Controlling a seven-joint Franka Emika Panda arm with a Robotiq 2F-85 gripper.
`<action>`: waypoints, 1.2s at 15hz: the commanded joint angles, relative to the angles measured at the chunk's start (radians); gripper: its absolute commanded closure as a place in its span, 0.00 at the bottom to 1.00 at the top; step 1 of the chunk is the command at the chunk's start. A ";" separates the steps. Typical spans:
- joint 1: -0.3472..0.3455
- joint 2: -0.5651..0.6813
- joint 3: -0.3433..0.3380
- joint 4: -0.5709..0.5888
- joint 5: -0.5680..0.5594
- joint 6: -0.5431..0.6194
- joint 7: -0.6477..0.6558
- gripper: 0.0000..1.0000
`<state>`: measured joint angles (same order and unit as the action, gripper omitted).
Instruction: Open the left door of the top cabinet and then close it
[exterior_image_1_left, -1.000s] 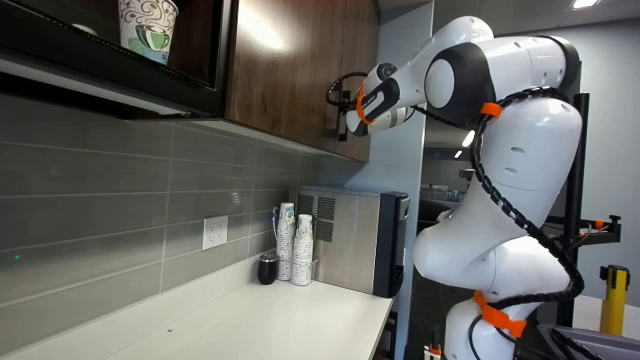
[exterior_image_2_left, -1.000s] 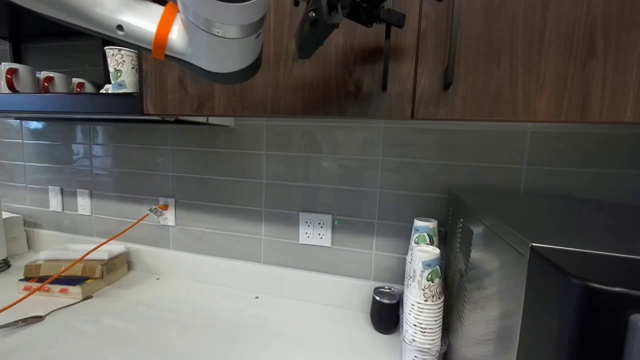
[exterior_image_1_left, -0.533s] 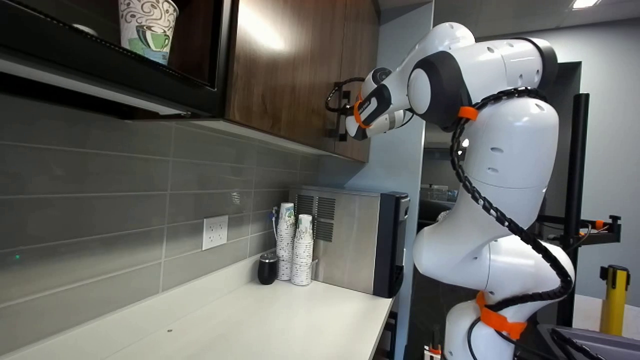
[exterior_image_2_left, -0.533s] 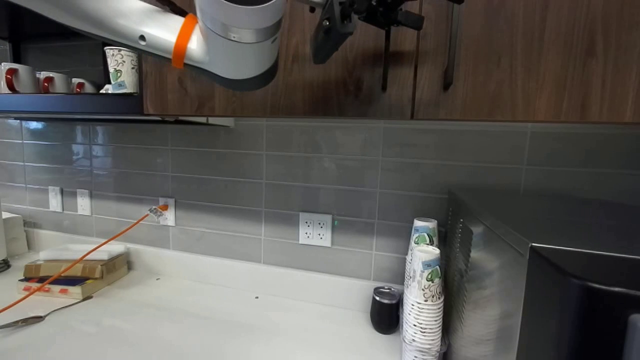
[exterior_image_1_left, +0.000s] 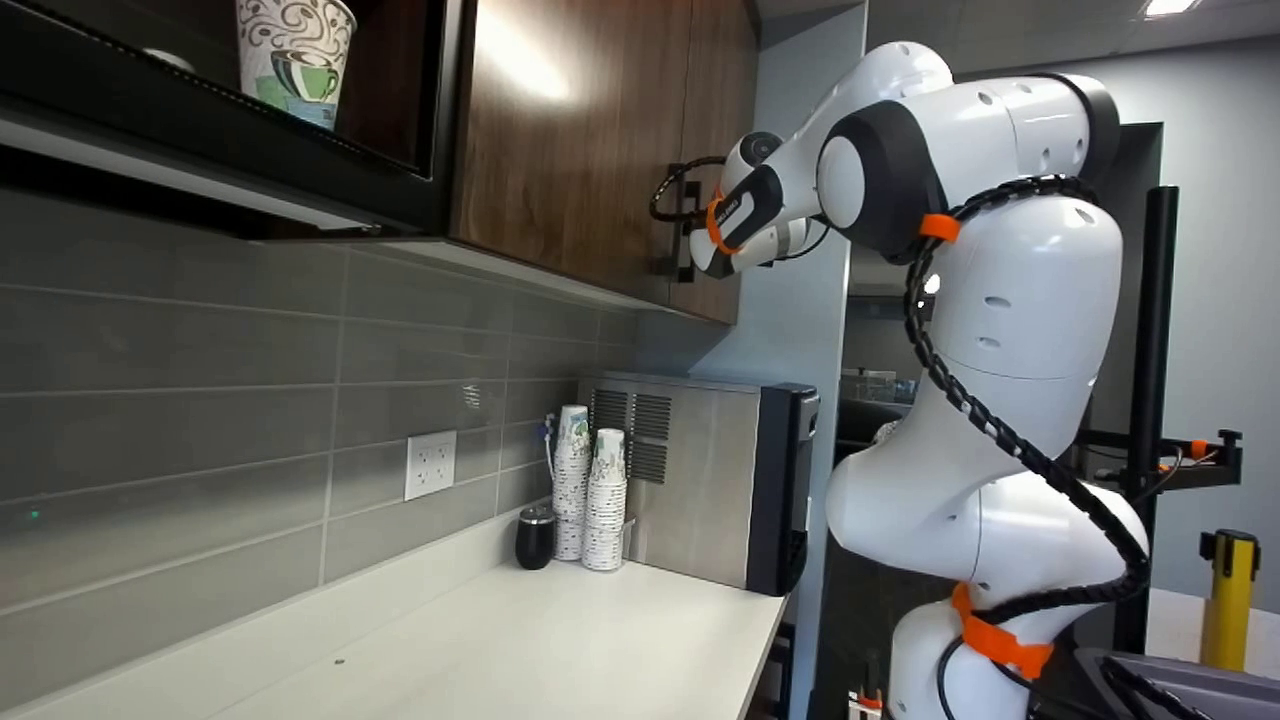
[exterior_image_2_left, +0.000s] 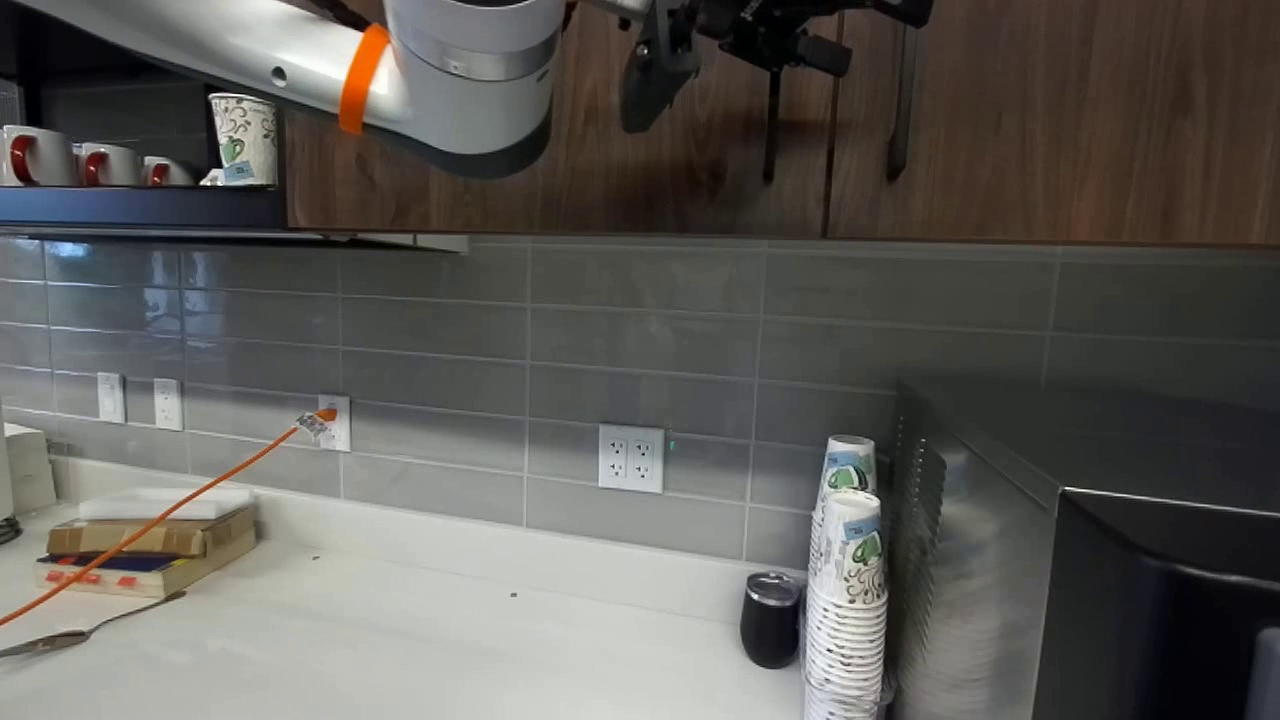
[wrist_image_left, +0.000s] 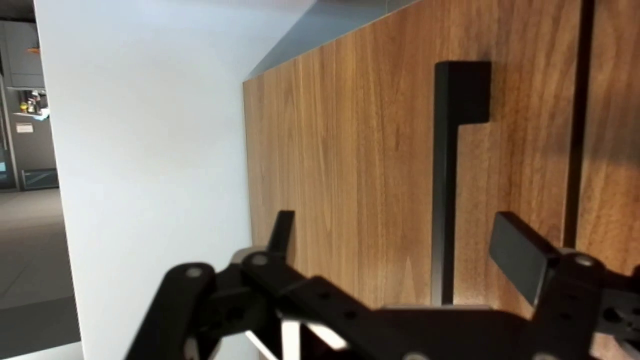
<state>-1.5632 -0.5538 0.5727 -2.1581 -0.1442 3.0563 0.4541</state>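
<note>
Recorded a pale wall (wrist_image_left: 150, 175) at the left of the wrist view, itself apparently upside down. Placed next to it, by judgement, the right door (wrist_image_left: 345, 165), with the left door (wrist_image_left: 615, 125) past a dark seam (wrist_image_left: 577, 150). Found the gripper (wrist_image_left: 394, 215) with fingers (wrist_image_left: 520, 257) spread wide and holding nothing, one to either side of the near handle (wrist_image_left: 444, 200) as seen; could not confirm depth or contact. Judged the step in hand to be the approach, with opening not yet begun. Judged the next move to call for a firm clamp and an outward pull.

Noted in an exterior view one arm (exterior_image_1_left: 1010, 330) raised before the top cabinet (exterior_image_1_left: 580, 150), with both doors apparently flush. Counted on the white counter (exterior_image_1_left: 600, 650) two cup stacks (exterior_image_1_left: 604, 515), one black tumbler (exterior_image_1_left: 535, 540) and one steel machine (exterior_image_1_left: 700, 490); above it, one outlet (exterior_image_1_left: 430, 465), and one paper cup (exterior_image_1_left: 295, 70) on a black shelf (exterior_image_1_left: 250, 140).

Located the left door (exterior_image_2_left: 600, 190), in an exterior view, apparently closed and hung between that shelf and the right door. Counted two doors, two door handles, three mugs (exterior_image_2_left: 112, 168), four wall plates (exterior_image_2_left: 631, 458), one orange cord (exterior_image_2_left: 200, 492) and one utensil (exterior_image_2_left: 45, 645) of unclear kind. Left uncounted the pile (exterior_image_2_left: 190, 550) at the far left, as too mixed to separate by eye.
</note>
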 joint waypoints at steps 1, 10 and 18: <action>0.114 -0.024 -0.079 -0.020 0.025 -0.060 -0.042 0.00; 0.393 -0.071 -0.268 -0.043 -0.010 -0.175 -0.090 0.00; 0.467 -0.009 -0.285 0.021 -0.038 -0.269 -0.083 0.00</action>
<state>-1.1461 -0.6005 0.3124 -2.1798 -0.1604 2.8255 0.3687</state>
